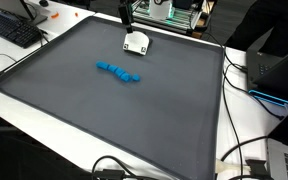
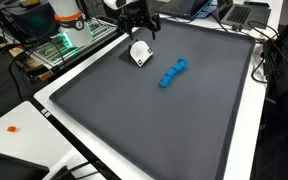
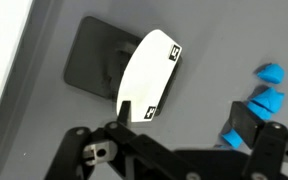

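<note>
Tool (image 2: 137, 30) spread wide, white card (image 2: 141, 53) beneath, blue pieces (image 2: 172, 73) nearby

White table (image 1: 44, 122) — dark grey mat (image 1: 134, 120)

Matt grey mat (image 1: 84, 115), smooth white card (image 1: 135, 43), blue pieces (image 1: 118, 72).

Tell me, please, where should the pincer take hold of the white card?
Probably grip the white card across its two long edges, coming from above: it looks thin and propped up on a black stand. The open pincer hangs over it.
</note>
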Controlling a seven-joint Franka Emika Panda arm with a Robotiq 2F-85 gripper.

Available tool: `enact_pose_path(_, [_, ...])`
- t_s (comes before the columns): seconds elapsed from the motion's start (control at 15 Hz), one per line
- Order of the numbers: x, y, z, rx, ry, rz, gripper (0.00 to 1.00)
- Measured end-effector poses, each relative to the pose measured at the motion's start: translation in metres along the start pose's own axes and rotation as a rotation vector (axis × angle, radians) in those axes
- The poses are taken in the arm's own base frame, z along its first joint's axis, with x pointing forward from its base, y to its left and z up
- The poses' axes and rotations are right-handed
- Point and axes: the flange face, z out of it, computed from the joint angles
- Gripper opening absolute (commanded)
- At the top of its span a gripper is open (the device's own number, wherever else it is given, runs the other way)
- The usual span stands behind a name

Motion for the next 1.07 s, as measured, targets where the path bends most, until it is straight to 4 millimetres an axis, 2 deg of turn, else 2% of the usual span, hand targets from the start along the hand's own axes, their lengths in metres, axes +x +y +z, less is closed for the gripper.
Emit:
enact_pose_path(0.4, [-0.006, -0.018, -0.035, -0.040, 0.078, -0.304, 1.00])
enact_pose_path(0.73, [-0.011, -0.033, -0.050, -0.053, 0.087, -0.564, 1.00])
enact_pose_path(1.07, [-0.016, -0.046, -0.059, -0.065, 0.105, -0.731, 1.00])
